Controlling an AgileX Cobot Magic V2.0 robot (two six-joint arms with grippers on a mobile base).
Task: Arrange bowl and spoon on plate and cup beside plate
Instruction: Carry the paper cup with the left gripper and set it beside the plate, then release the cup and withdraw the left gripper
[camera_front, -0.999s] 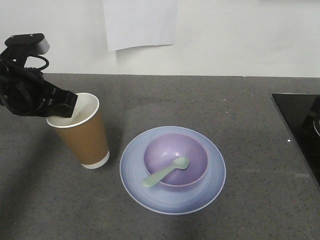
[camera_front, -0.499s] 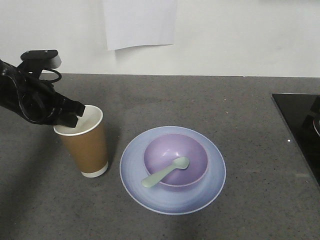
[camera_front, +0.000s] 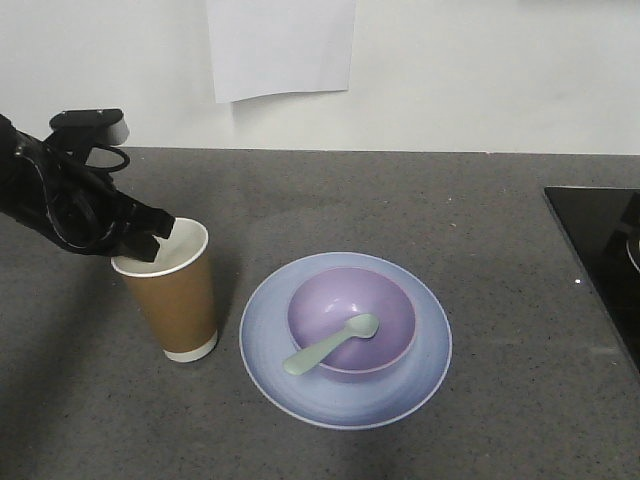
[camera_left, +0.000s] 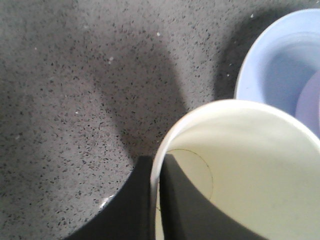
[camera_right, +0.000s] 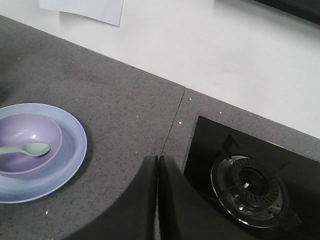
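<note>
The brown paper cup (camera_front: 178, 300) stands upright just left of the plate (camera_front: 268, 370), a small gap between them. My left gripper (camera_front: 157, 238) is shut on the cup's rim at its back left, one finger inside and one outside. In the left wrist view the white rim of the cup (camera_left: 250, 170) runs between the fingers of the left gripper (camera_left: 156, 172). The lavender bowl (camera_front: 350, 305) sits on the plate with the mint spoon (camera_front: 330, 346) lying in it. My right gripper (camera_right: 158, 162) hovers shut and empty over the counter, right of the plate (camera_right: 75, 147).
A black stove top (camera_front: 600, 250) with a gas burner (camera_right: 250, 190) occupies the counter's right end. A white wall with a taped paper sheet (camera_front: 282, 45) runs along the back edge.
My left gripper has carried the cup down and a little to the right, toward the plate. The cup went from tilted to upright. Plate, bowl and spoon have not moved.
</note>
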